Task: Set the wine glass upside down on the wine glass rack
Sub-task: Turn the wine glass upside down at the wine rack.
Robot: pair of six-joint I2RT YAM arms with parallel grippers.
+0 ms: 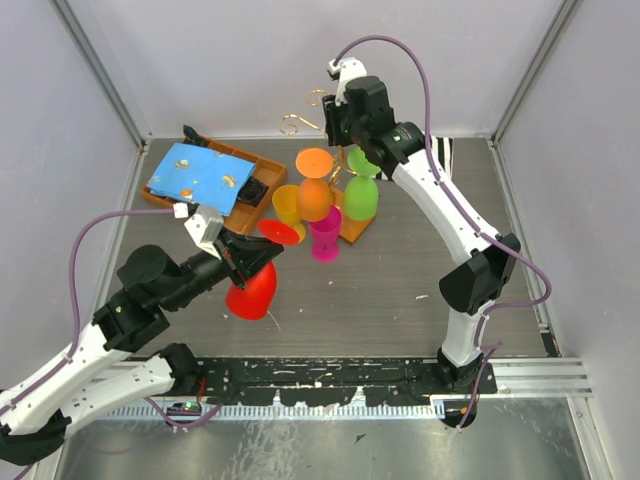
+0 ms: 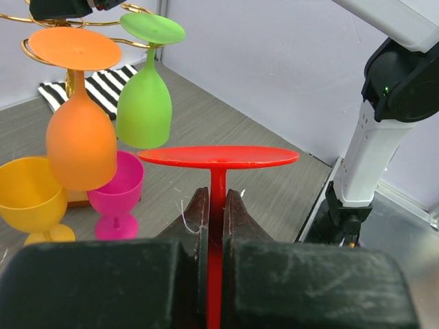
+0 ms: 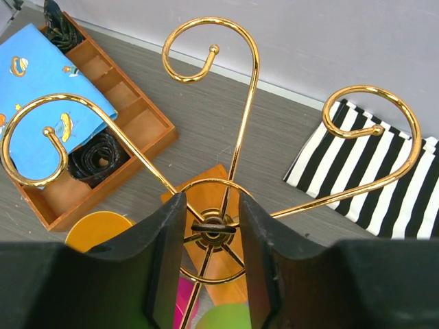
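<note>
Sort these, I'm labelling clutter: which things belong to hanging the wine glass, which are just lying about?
Job: red wine glass, left gripper, wine glass rack, right gripper.
Lying about: yellow glass, pink glass, wooden tray, striped cloth, already-hung orange glass, green glass.

Plain pale grey walls (image 1: 250, 60) enclose a grey wood-grain counter (image 1: 400, 280). Slanting aluminium posts (image 1: 100, 70) stand at the back corners. A metal rail (image 1: 540, 372) runs along the near edge. Lighting is even and soft.
</note>
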